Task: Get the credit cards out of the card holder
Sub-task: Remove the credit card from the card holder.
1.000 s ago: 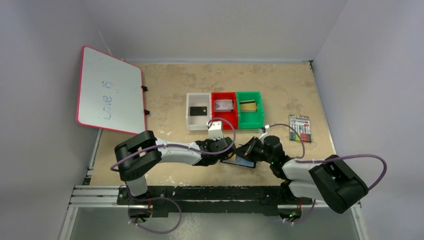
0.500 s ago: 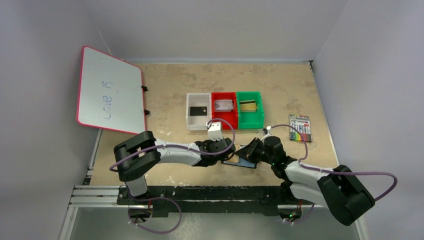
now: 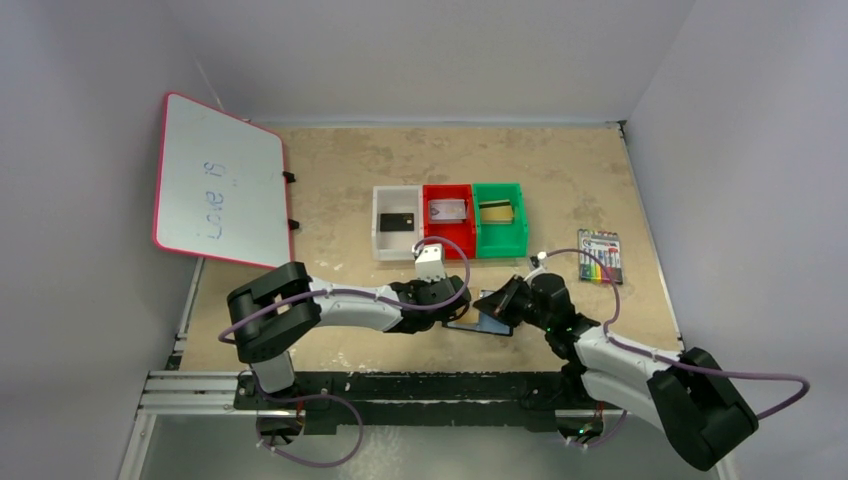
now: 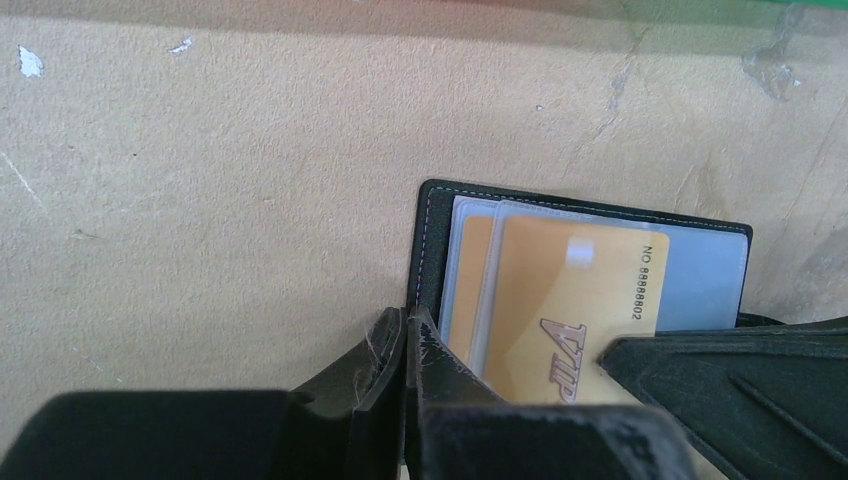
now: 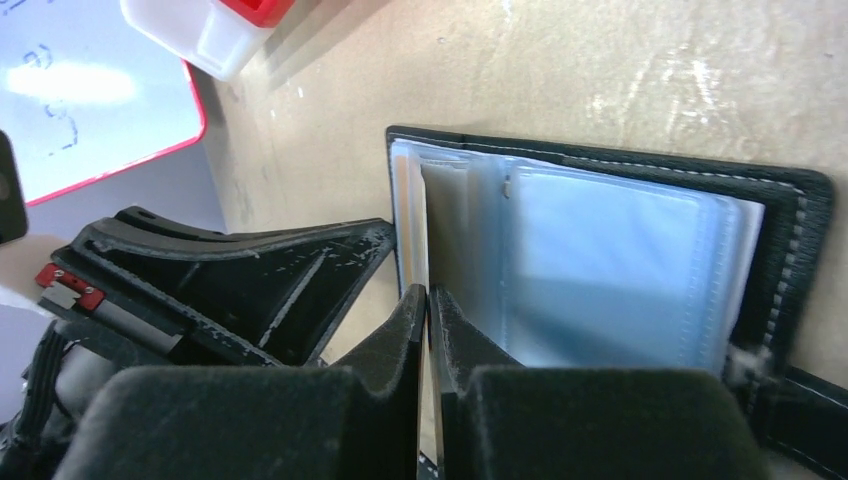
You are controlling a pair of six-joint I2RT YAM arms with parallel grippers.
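One gold card (image 4: 560,300), likely stiff, slick, in card holder (image 4: 432,230); pinch its edge. Left gripper (image 4: 405,345) clenched; right gripper (image 5: 428,310) nips sleeve leaf (image 5: 424,220).

bins (image 3: 447,189) behind card holder (image 3: 488,324), markers (image 3: 599,256) rightward

The overhead view is lit evenly and softly from above. Only faint shadows are cast on the worktop (image 3: 400,160) beneath the arms, and pale, shiny patches are seen near its near edge. In the left wrist view the left fingers (image 4: 385,370) are blurred in the foreground, while the gold card (image 4: 560,290) is rendered sharply, with a small white glare spot on its sleeve. In the right wrist view the right fingers (image 5: 400,340) are out of focus, the whiteboard (image 5: 70,90) is overexposed, and hazy reflections are spread over the clear sleeves of the card holder (image 5: 800,230).
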